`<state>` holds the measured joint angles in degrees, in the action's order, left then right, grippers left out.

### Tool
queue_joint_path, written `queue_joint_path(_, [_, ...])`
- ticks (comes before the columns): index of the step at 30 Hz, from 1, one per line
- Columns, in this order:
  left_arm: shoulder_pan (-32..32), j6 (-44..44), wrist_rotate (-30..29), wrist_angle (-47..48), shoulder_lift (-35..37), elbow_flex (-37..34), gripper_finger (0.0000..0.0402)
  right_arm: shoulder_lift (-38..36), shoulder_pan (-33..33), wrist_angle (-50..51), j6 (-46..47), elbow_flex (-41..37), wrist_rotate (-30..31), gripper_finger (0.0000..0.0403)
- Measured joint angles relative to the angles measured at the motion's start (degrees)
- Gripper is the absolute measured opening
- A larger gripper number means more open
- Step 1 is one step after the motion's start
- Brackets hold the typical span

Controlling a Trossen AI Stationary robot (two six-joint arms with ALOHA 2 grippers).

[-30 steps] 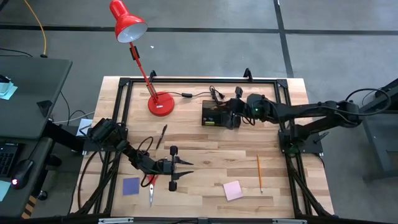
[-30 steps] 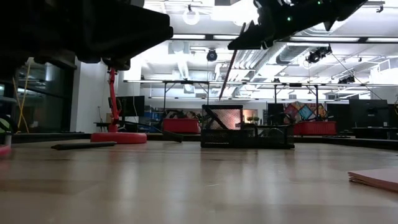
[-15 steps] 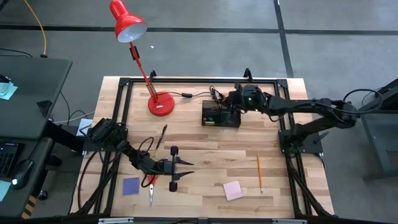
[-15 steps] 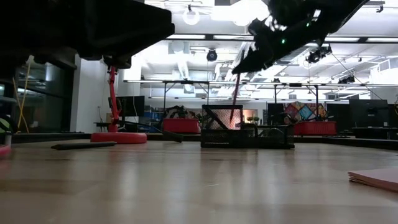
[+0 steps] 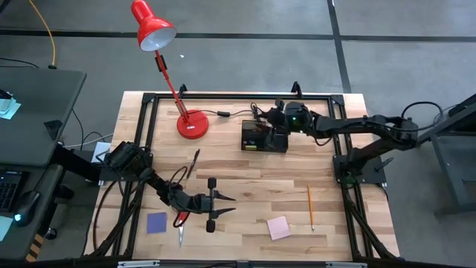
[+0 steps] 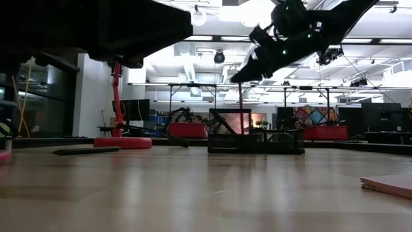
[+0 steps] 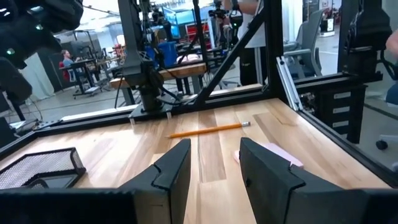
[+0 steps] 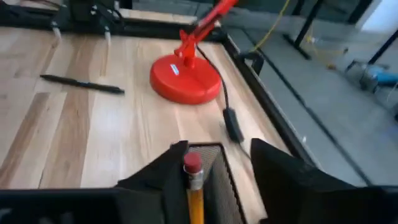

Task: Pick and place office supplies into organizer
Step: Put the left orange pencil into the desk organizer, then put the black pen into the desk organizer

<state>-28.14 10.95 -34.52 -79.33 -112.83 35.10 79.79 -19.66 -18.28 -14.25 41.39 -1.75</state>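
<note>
Looking down, you see the wooden table fenced by a black frame rail on its edges, with a broad strip of bare wood between the back items and the front ones. Around it lies grey floor, and a dark desk stands off the left side. The red desk lamp sits at the back left. Your right gripper hangs over the black mesh organizer at the back centre, fingers apart, with a red-eraser pencil upright between them inside the organizer. Your left gripper hovers well above the table at the front left, jaws apart on nothing. Near the front edge lie a blue-purple pad, a pink sticky pad, the red-handled scissors and a loose pencil. A black pen lies mid-left.
</note>
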Motion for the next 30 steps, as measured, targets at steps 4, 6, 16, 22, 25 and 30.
queue_joint_path(4, [0.0, 0.9, 0.0, 0.6, 0.0, 0.0, 0.0127, -2.8, 3.3, -1.5, -1.2, 0.0, 1.7, 0.0198])
queue_joint_path(6, [0.0, 1.2, 0.0, 1.7, 0.0, 0.0, 0.0127, -4.3, 5.6, -1.3, -1.3, 0.0, 2.3, 0.0203])
queue_joint_path(16, [0.0, 6.6, 1.5, 1.7, 0.0, 0.1, 0.0127, -5.9, 16.9, -1.4, 9.1, 0.0, 0.6, 0.02])
queue_joint_path(22, [0.0, 10.2, 1.9, 1.5, 0.0, 0.1, 0.0127, -6.2, 20.2, 0.3, 20.0, 0.0, 1.9, 0.02])
queue_joint_path(25, [0.0, 13.8, 1.9, 1.4, 0.0, 0.1, 0.0127, -6.2, 24.3, 3.7, 19.2, 0.0, 8.3, 0.0196])
queue_joint_path(30, [0.0, 20.3, 0.4, 0.1, 0.0, 0.1, 0.0127, -6.2, 33.5, 7.4, 17.0, 0.0, 26.6, 0.0187])
